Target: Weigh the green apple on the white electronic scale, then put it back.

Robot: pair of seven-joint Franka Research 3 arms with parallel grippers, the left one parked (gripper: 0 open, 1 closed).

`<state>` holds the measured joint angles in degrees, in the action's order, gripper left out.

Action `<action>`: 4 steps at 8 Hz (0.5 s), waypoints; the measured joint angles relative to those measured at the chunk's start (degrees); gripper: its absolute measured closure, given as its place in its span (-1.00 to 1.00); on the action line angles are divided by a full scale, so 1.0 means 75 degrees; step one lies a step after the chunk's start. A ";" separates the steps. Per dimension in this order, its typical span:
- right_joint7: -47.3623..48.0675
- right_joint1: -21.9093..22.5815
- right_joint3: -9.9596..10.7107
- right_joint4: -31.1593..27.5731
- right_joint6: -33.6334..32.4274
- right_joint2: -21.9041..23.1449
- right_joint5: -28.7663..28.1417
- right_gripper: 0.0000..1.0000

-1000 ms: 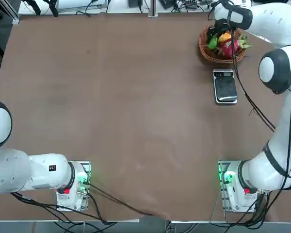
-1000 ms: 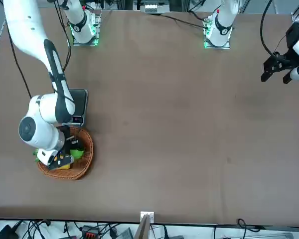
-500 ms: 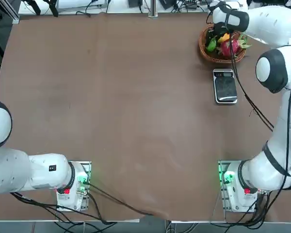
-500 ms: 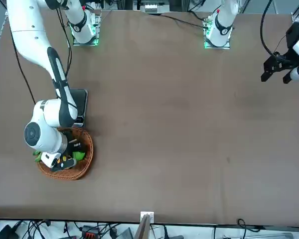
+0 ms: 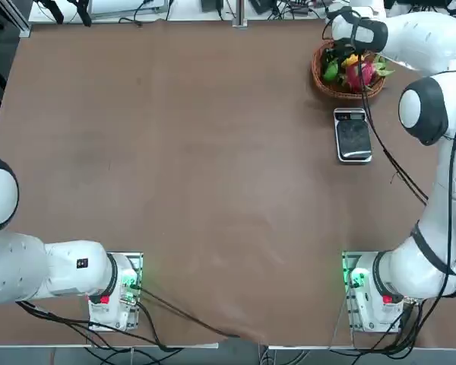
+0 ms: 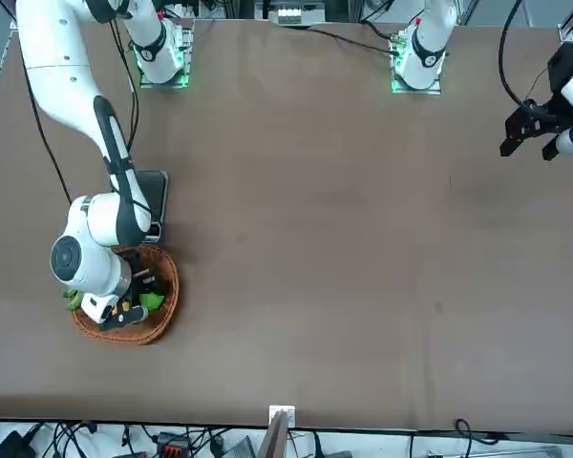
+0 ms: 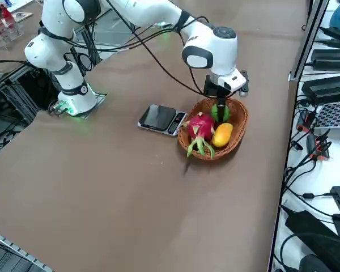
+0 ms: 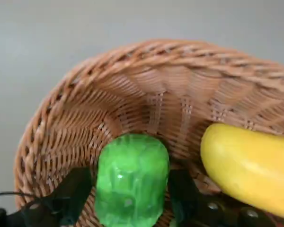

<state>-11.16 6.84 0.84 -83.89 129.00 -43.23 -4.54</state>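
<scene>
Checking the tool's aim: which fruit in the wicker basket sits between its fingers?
The small bright-green apple, flanked by both fingers of the right tool; the yellow-orange fruit lies beside them.

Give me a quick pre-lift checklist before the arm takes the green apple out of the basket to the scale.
1. Right end effector down in the wicker basket: ok.
2. Fingers on both sides of the green apple: ok.
3. Firm squeeze on the apple: no.
4. Yellow-orange fruit outside the fingers: ok, it lies beside them.
5. White electronic scale platform free of things: ok.
6. Scale beside the basket, on the robot's side: ok.
</scene>
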 joint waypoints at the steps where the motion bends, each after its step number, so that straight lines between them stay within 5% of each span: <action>1: 0.0000 -0.0002 0.0006 0.0089 -0.0054 0.0073 0.0000 -1.00; 4: 0.0000 -0.0003 0.0021 0.0305 -0.1038 0.0988 -0.0001 -1.00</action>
<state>-11.16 6.82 0.99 -81.61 121.22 -35.83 -4.54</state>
